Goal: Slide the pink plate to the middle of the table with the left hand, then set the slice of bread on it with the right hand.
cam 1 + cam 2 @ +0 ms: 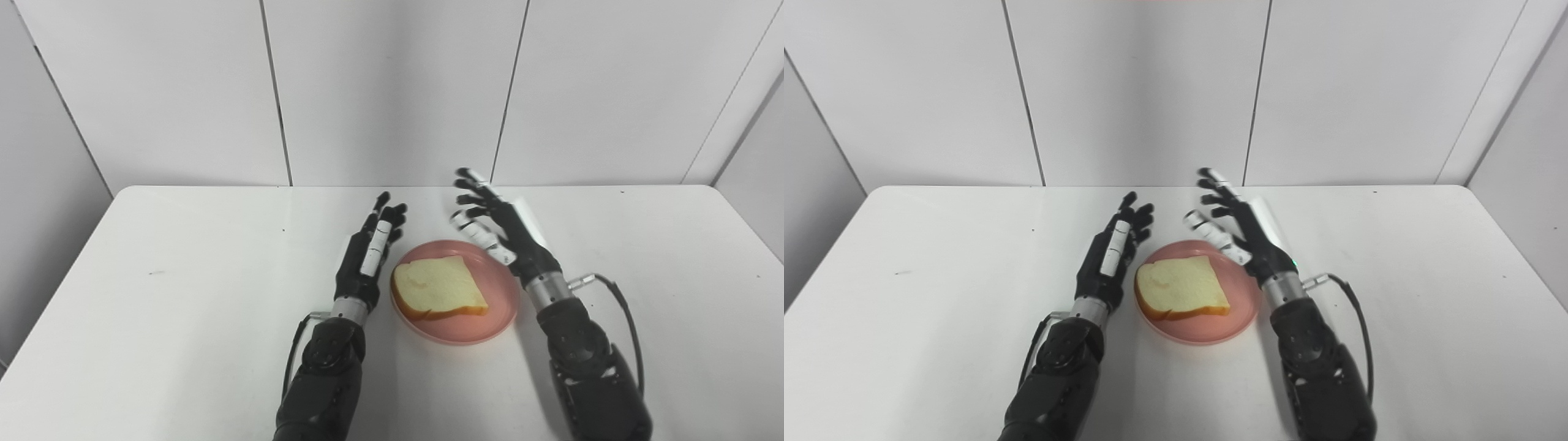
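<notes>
The pink plate (pixel 454 293) was seen near the middle of the white counter (pixel 184 294), a little toward its front edge. It was round and shallow, with a low raised rim and a smooth, slightly shiny surface of one even salmon-pink colour. A soft shadow was cast by it on the counter at its near side.

The slice of bread (pixel 438 288) was laid flat on the plate, shifted toward the plate's left part, so that more bare pink was left on the right and on the near side. The slice was pale cream on its face, with a thin golden-brown crust along its left and near edges. Its shape was roughly square, with the left edge rounded. One shallow dent was visible on its upper left area.

The left hand (pixel 367 254) was held just beside the plate's left rim, with its fingers stretched forward and kept close together, and nothing was held in it. Whether it touched the rim could not be told.

The right hand (pixel 499 229) was raised at the plate's far right side, partly over the rim. Its fingers (pixel 470 199) were spread apart and bent a little, and its thumb was pointed toward the plate. Nothing was gripped by it.

Behind the plate, the counter was closed by plain white wall panels (pixel 392 86).
</notes>
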### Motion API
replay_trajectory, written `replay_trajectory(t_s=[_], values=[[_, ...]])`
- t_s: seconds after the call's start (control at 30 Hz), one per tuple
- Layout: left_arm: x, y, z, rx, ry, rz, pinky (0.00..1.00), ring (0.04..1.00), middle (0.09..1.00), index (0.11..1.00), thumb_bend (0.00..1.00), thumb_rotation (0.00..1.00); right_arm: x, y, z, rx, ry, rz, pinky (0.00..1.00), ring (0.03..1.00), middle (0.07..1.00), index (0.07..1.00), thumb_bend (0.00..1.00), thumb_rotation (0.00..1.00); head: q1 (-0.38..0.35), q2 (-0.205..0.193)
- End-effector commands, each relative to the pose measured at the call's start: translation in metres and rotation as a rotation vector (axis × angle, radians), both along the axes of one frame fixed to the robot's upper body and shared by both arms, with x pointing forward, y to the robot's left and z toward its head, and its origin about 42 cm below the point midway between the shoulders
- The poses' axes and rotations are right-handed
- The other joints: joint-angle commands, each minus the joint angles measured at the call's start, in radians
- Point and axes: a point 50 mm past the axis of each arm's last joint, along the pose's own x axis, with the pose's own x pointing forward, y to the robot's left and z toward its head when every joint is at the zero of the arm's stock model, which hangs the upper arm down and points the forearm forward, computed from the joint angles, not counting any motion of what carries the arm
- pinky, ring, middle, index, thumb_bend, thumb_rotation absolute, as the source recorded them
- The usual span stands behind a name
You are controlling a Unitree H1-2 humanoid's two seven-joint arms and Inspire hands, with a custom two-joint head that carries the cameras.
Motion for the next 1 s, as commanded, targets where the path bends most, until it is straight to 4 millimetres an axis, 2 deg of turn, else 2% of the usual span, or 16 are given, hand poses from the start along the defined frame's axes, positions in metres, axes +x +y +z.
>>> replay_trajectory(t_s=[0.0, 0.1, 0.2, 0.33, 0.5, 0.8, 0.97], values=[[-0.028, 0.012, -0.04, 0.055, 0.063, 0.063, 1.0, 0.994, 0.993, 0.996, 0.81, 0.87, 0.003, 0.006, 0.016, 0.15, -0.101, -0.014, 0.76, 0.838, 0.867, 0.902, 0.76, 0.97, -0.003, 0.0], [-0.031, 0.008, -0.036, 0.095, 0.023, 0.114, 1.0, 1.0, 1.0, 1.0, 0.77, 0.9, -0.004, 0.009, 0.006, 0.287, -0.085, -0.112, 0.75, 0.827, 0.865, 0.904, 0.73, 0.99, -0.003, 0.0], [-0.032, 0.006, -0.034, 0.107, 0.006, 0.131, 1.0, 1.0, 1.0, 1.0, 0.77, 0.93, -0.008, 0.01, 0.0, 0.33, -0.091, -0.195, 0.8, 0.838, 0.879, 0.91, 0.74, 1.0, -0.007, -0.003], [-0.032, 0.006, -0.032, 0.108, 0.013, 0.126, 1.0, 1.0, 1.0, 1.0, 0.79, 0.94, -0.012, 0.009, -0.005, 0.314, -0.111, -0.255, 0.84, 0.858, 0.9, 0.924, 0.68, 1.0, -0.007, -0.004], [-0.032, 0.006, -0.033, 0.111, 0.027, 0.118, 1.0, 1.0, 1.0, 1.0, 0.78, 0.94, -0.013, 0.006, -0.008, 0.314, -0.122, -0.269, 0.84, 0.845, 0.886, 0.91, 0.66, 1.0, -0.01, -0.004], [-0.031, 0.005, -0.03, 0.103, 0.04, 0.125, 1.0, 1.0, 1.0, 1.0, 0.75, 0.93, -0.013, -0.002, -0.014, 0.3, -0.083, -0.268, 0.85, 0.857, 0.886, 0.88, 0.68, 1.0, -0.007, -0.004], [-0.03, 0.004, -0.028, 0.095, 0.048, 0.138, 1.0, 1.0, 1.0, 1.0, 0.74, 0.93, -0.013, -0.004, -0.015, 0.243, -0.043, -0.252, 0.9, 0.886, 0.911, 0.896, 0.7, 1.0, -0.006, -0.003]])
